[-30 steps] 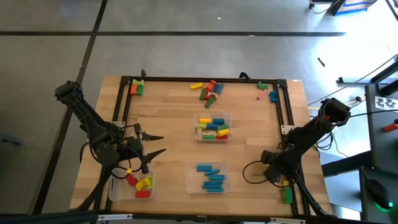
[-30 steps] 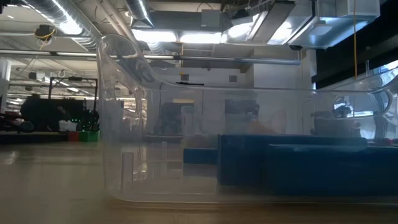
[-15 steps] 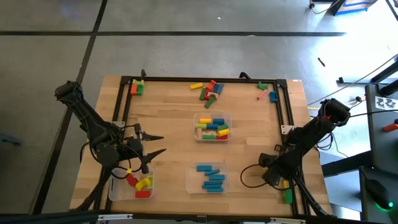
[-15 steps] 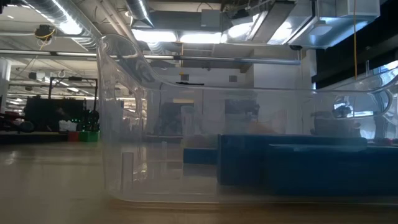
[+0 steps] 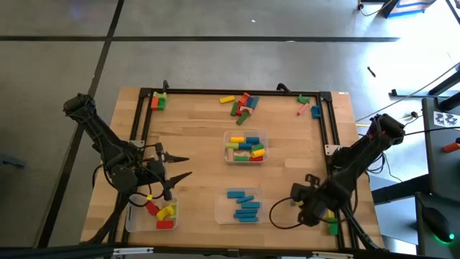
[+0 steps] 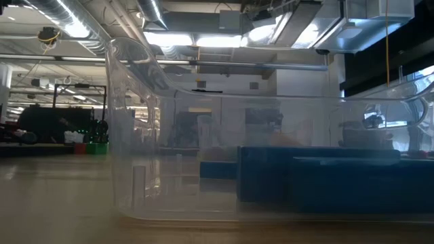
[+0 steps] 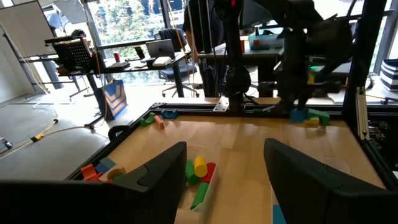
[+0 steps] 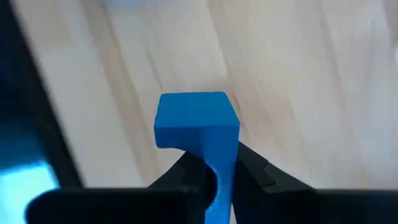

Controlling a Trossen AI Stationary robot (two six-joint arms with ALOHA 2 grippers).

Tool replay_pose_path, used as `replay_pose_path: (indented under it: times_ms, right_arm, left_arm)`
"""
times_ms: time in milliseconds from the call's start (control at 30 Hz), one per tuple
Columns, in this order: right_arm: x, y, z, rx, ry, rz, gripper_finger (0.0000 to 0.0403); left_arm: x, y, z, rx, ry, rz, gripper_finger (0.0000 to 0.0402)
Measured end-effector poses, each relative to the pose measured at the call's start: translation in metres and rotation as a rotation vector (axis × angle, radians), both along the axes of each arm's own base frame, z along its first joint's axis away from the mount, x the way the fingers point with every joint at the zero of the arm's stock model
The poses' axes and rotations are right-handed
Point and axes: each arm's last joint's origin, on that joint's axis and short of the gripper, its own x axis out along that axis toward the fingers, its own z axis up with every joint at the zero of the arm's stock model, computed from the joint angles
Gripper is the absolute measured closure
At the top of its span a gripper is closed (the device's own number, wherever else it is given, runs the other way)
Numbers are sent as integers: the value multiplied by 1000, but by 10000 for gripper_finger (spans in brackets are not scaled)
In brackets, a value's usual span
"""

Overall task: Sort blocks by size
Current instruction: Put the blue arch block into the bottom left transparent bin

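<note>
Near the table's front right, just right of the clear tray (image 5: pixel 240 205) w/ blue blocks (image 5: pixel 244 204), the right gripper (image 5: pixel 300 208) is clamping a blue block (image 8: pixel 199 124) betw. its fingers, holding it over bare wood. At front left, the left gripper (image 5: pixel 181 167) is waiting w/ fingers spread apart, above a tray (image 5: pixel 133 220) of red and yellow blocks (image 5: pixel 162 213). Mixed blocks (image 5: pixel 245 147) are sitting in the center tray (image 5: pixel 245 134); loose blocks (image 5: pixel 240 103) are lying along the far edge.
</note>
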Motion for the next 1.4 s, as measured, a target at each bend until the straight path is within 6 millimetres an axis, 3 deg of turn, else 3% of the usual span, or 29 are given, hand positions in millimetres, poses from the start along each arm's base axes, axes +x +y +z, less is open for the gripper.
replay_pose_path:
  times_ms: [200, 400, 833, 1033, 1400]
  right_arm:
    - [31, 4, 29, 22, -290, 52, 367]
    - [59, 6, 38, -21, -546, 115, 353]
    - [142, 19, 12, -114, -964, 299, 355]
    - [177, 13, -5, -183, -1149, 315, 361]
    - [250, -1, -32, -251, -1148, 266, 358]
  left_arm:
    - [0, 0, 0, 0, 0, 0, 192]
    - [0, 0, 0, 1, 1, 0, 192]
    - [0, 0, 0, 6, 4, 0, 192]
    - [0, 0, -1, 10, 7, 0, 192]
    - [1, 2, -2, 14, 13, 10, 192]
